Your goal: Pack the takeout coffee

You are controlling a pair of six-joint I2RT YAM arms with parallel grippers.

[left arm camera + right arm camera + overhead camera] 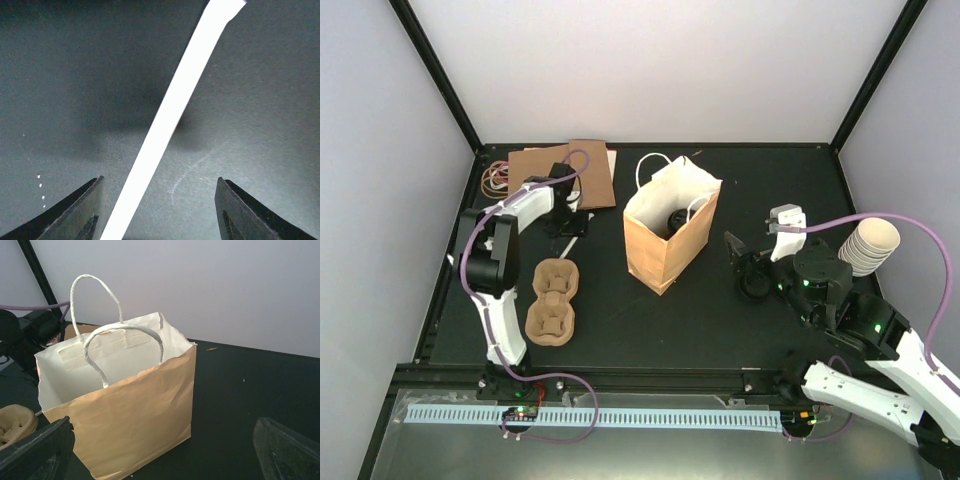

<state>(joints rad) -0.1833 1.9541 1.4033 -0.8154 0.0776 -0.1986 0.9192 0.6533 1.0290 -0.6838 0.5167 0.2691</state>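
Observation:
A brown paper bag (665, 240) with white handles stands open mid-table. A dark cup with a black lid, the takeout coffee (676, 219), shows inside it. The right wrist view faces the bag (130, 415) and does not show its contents. My right gripper (758, 250) (164, 422) hovers just right of the bag, open and empty. My left gripper (566, 222) points down at the table left of the bag. Its jaws (160, 178) stand apart over a thin white strip (170, 110) lying flat, which passes near the left finger without being pinched.
A brown two-pocket pulp tray (552, 300) lies near the left arm's base. Flat brown paper (570, 168) and rubber bands (498, 177) sit at the back left. A stack of cream cups (870, 245) stands at the right edge.

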